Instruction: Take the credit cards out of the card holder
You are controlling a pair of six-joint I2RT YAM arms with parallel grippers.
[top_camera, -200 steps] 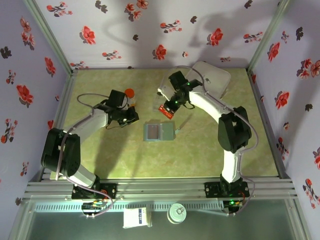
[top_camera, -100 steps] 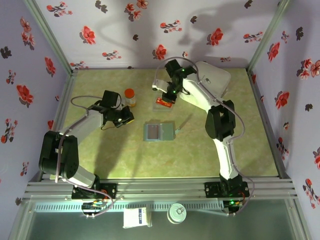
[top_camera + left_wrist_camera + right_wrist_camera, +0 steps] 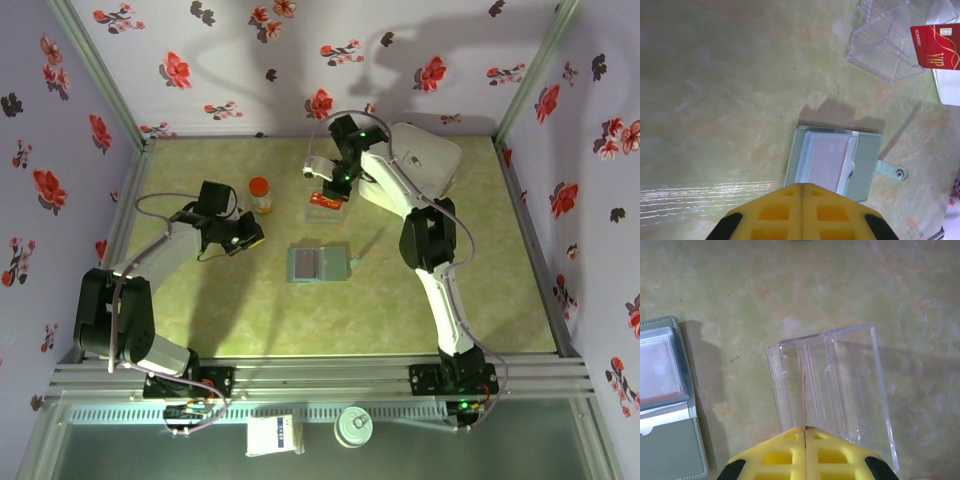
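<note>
The grey-blue card holder (image 3: 318, 263) lies open and flat mid-table, with cards in clear sleeves on one panel (image 3: 829, 159). My right gripper (image 3: 328, 192) is shut on a red credit card (image 3: 323, 202). The right wrist view shows that card edge-on (image 3: 803, 390) between the yellow fingers, directly above the clear plastic box (image 3: 835, 385). From the left wrist the card's red face with gold markings (image 3: 939, 46) hangs over the box (image 3: 885, 45). My left gripper (image 3: 254, 238) is shut and empty, left of the holder; its tips (image 3: 801, 186) sit just short of the holder's near edge.
An orange-capped bottle (image 3: 260, 192) stands behind the left gripper. A large white rounded case (image 3: 428, 158) lies at the back right. The holder's snap tab (image 3: 892, 171) sticks out sideways. Flowered walls enclose the table on three sides.
The right arm carried the red card away from the holder toward the back, over the clear box. The left gripper drew back to the left, away from the holder.
</note>
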